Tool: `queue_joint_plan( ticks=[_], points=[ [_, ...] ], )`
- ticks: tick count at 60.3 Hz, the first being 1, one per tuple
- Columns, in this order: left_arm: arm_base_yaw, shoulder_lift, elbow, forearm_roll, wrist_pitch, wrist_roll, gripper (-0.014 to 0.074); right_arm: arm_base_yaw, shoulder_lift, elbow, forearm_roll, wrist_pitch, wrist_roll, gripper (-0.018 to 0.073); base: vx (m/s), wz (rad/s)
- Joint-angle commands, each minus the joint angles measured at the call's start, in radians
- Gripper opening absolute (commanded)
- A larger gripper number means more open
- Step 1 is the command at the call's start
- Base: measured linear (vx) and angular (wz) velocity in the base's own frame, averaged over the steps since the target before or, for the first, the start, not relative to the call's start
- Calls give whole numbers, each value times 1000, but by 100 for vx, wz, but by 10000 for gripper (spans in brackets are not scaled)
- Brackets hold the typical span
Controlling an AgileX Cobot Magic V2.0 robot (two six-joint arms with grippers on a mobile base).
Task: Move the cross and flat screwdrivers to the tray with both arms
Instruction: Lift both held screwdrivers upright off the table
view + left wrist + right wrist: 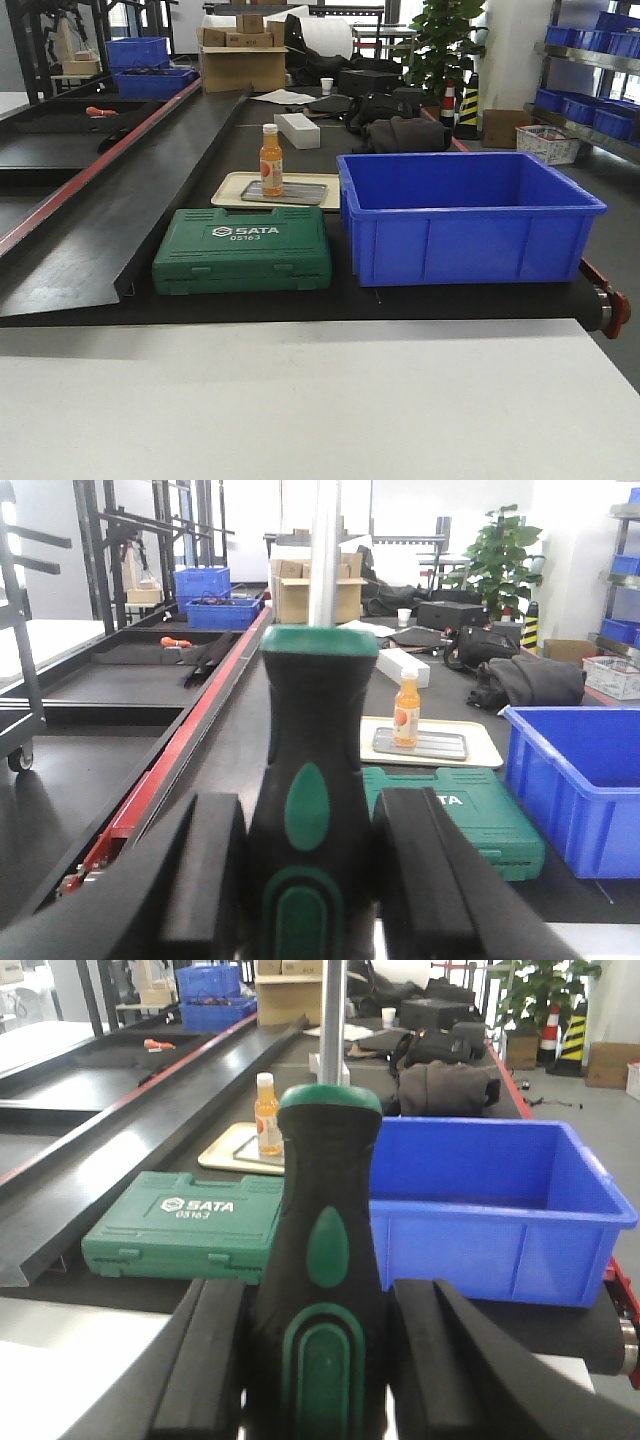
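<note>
Two held | left screwdriver (305,810) pinched at handle by left jaws | right screwdriver (325,1260) same, right jaws | thick handles likely grip best, shafts free | tray (305,192) ahead on bench (240,140), bottle (271,160) occupying one end

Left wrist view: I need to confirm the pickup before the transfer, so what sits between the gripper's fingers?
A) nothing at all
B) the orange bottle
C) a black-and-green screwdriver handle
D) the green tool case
C: the screwdriver has its black-and-green handle clamped between the fingers of the left gripper, with its steel shaft pointing up out of frame.
</note>
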Motion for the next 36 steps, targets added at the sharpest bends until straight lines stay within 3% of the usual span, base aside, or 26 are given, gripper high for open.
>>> queue_joint_plan(
  ticks=[1, 14, 36],
  points=[
    [-4, -2, -31, -6, -87, -11, 0, -1, -34, -28, 0, -118, -10, -8, 0, 0],
    [-4, -2, -31, -18, -87, -11, 0, -1, -91, -28, 0, -189, -11, -8, 0, 0],
    [-4, -1, -31, -32, -96, -11, 0, -1, -112, -28, 4, -191, -22, -8, 0, 0]
  ],
)
